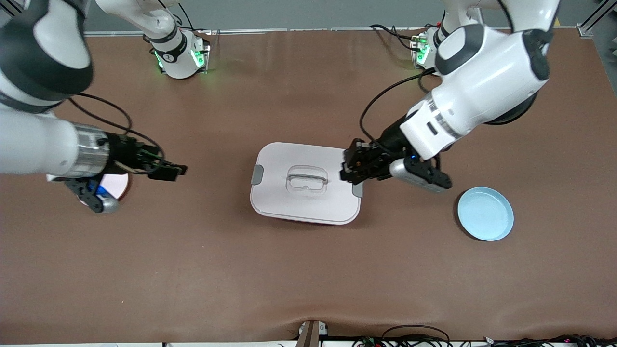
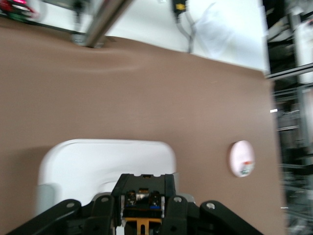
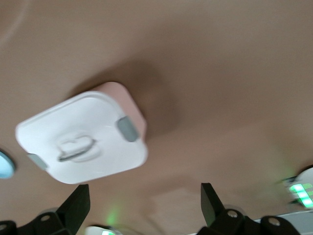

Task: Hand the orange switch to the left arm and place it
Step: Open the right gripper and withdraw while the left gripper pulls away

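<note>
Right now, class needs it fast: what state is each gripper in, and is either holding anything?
Left gripper: closed on the orange switch, over the box edge.
Right gripper: open, holding nothing, up near the pink plate.

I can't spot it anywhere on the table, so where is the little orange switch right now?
The switch is up in the air, pinched in the left gripper over the box edge at the left arm's end, seen in the left wrist view.

Even, bright overhead light fell on the table [image 1: 308, 270], the box [image 1: 289, 202] cast a soft shadow, and both wrist views were smeared with blur.
</note>
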Controlling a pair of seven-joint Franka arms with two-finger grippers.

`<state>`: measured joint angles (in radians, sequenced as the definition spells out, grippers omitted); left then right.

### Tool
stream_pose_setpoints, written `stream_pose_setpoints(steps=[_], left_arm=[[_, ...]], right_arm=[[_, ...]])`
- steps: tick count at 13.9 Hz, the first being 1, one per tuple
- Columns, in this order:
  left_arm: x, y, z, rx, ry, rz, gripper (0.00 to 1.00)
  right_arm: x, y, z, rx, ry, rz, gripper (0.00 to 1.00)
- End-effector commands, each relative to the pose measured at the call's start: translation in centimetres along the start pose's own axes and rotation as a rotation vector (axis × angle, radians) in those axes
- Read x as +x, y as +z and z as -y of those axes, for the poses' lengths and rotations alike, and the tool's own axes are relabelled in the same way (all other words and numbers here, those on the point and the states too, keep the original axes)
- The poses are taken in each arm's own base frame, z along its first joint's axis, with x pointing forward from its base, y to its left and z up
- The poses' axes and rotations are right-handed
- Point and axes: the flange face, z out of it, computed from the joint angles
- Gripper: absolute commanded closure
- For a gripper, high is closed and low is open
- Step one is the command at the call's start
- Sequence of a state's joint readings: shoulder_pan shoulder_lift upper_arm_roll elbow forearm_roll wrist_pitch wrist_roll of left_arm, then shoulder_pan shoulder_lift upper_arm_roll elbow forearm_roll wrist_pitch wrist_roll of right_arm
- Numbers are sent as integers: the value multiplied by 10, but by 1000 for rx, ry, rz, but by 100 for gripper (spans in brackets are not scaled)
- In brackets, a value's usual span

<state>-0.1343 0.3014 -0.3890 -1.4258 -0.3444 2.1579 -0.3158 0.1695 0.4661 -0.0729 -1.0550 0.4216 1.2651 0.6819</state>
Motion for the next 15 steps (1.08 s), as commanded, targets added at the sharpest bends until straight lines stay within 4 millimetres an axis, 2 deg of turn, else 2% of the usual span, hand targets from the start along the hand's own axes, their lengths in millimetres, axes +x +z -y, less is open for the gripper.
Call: stream_pose_setpoints(steps=[1,2,4,5,7,11,15], left_arm=[[-13,-31,7,198,32,-17,100],[-16,-39,7,254,46,-25,100],[-14,-67,29,326,17,-6,100],[-17,-77,36,355,10,15,100],[-18,-92,52,458,16,26,100],[-20,-102,74,630,38,56,100],[-11,-121,118,653,-25,100,100]], right_arm=[[11,-22,-43,-69,-120,-8,0],[16,-26,-57,-108,-161,-17,0],[25,-36,-83,-173,-248,-30,0],[25,-44,-95,-196,-285,-38,0],[32,-49,-112,-256,-367,-38,0],[37,-53,-123,-322,-415,-47,0],[42,-54,-130,-343,-392,-52,0]])
